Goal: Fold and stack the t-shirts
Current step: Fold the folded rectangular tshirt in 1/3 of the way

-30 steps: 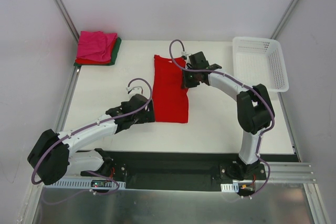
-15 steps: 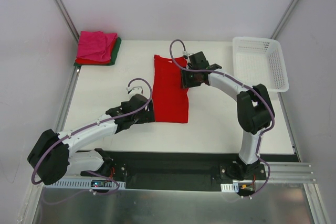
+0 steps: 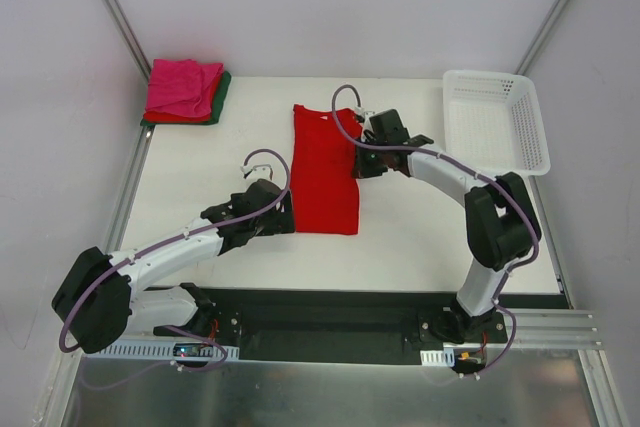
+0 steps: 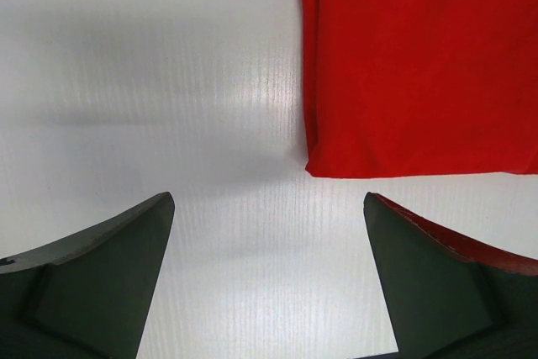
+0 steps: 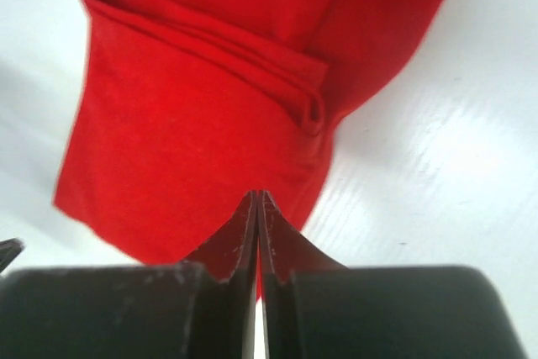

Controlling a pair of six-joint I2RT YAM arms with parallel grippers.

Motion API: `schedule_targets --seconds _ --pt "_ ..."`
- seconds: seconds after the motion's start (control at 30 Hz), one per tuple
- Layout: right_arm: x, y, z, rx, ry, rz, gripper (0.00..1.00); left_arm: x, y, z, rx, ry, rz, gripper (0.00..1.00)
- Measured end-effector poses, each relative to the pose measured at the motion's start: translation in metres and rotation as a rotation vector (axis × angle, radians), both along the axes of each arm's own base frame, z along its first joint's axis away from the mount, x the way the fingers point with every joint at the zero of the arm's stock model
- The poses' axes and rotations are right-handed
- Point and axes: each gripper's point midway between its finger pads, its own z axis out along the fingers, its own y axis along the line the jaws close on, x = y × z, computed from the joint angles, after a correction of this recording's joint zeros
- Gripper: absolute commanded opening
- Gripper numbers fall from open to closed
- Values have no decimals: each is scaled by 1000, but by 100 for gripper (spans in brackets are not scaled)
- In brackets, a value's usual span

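Observation:
A bright red t-shirt (image 3: 325, 172) lies folded into a long strip in the middle of the white table (image 3: 200, 167). My left gripper (image 3: 286, 214) stands open just off its near left corner, and the left wrist view has that corner of the red t-shirt (image 4: 420, 65) ahead of the left gripper (image 4: 269, 199). My right gripper (image 3: 361, 162) is shut at the shirt's right edge. In the right wrist view the right gripper (image 5: 258, 195) points over a folded-in sleeve of the red t-shirt (image 5: 193, 124), with no cloth seen between the tips.
A stack of folded t-shirts sits at the far left corner, magenta pink (image 3: 183, 85) on top, with red and dark green (image 3: 222, 97) edges below. A white lattice basket (image 3: 483, 74) stands at the far right, partly over the table edge.
The right gripper opened, shut again and drew back a little to the right, off the shirt's edge. The left arm has not moved.

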Motion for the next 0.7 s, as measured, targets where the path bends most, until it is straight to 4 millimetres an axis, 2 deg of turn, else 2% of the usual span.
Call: schedule_targets --seconds 0.2,0.47,0.7 --pt "-10 11 -8 155 59 11 1 0 0 0 3 0 -4 96" --pt "9 15 -14 289 79 -8 1 1 0 -1 7 2 -6 96" --pt "20 17 -33 317 111 -2 1 3 -2 -1 11 5 -6 96"
